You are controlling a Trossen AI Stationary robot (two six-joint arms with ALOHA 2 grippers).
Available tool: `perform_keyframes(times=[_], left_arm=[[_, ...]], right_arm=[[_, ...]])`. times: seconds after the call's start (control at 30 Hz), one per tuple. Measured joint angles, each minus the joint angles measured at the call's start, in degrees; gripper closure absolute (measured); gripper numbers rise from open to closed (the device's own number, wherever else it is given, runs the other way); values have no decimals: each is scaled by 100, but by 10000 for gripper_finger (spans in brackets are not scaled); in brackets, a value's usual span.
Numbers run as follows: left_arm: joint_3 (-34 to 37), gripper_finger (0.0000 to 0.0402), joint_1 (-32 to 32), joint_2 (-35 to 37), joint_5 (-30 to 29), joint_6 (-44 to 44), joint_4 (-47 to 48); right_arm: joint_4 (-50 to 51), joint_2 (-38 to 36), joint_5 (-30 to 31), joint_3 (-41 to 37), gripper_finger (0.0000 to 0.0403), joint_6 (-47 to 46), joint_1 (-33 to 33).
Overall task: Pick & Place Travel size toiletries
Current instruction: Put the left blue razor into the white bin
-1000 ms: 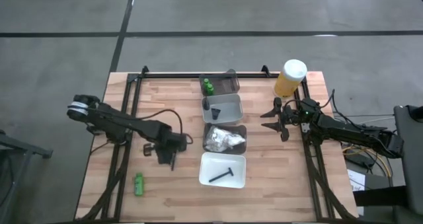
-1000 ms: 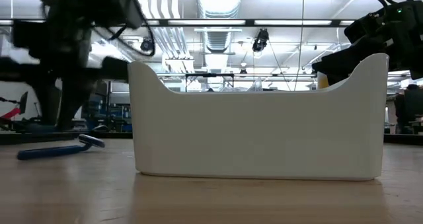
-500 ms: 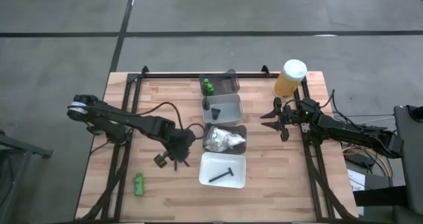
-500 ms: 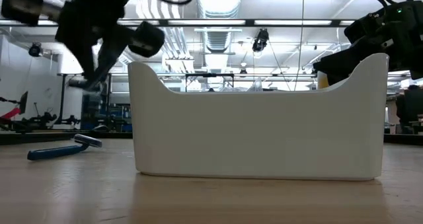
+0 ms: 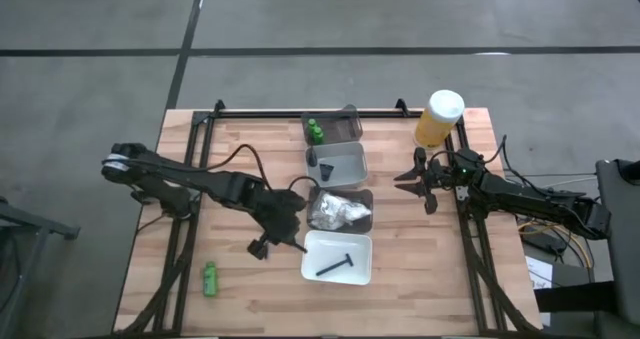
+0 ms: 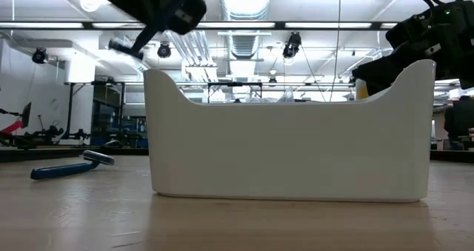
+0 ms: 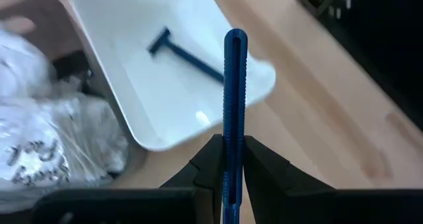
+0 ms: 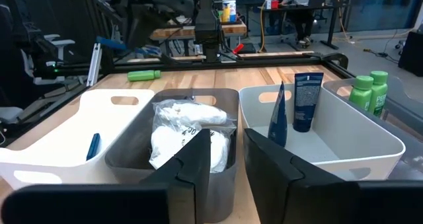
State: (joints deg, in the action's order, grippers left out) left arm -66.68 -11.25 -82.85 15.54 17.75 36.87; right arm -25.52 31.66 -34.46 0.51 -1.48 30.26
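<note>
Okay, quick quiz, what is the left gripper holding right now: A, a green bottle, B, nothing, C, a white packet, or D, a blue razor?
D: in the left wrist view the left gripper is shut on a slim blue razor that stands up between its fingers, near the white tray.

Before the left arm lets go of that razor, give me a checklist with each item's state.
1. Blue razor clamped in left gripper: ok.
2. Left gripper over the white tray: not ok, it sits just off the tray's left edge.
3. White tray has room: ok, one razor inside.
4. Right gripper away from the tray: ok.
5. Nothing left on the table: not ok, green bottle and another razor remain.
</note>
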Motion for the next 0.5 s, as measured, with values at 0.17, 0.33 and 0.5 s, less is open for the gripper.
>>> perform_keyframes(times=[0.17, 0.33, 0.5], left_arm=[[-247, 348, 85, 2, -58, -332, -349], [-295, 348, 192, 2, -404, -531, -895], [-296, 348, 195, 2, -592, -436, -952]], right_arm=[[-2, 0, 0, 2, 337, 0, 2], [-2, 0, -1, 2, 350, 0, 1], [-2, 0, 0, 2, 359, 0, 2]])
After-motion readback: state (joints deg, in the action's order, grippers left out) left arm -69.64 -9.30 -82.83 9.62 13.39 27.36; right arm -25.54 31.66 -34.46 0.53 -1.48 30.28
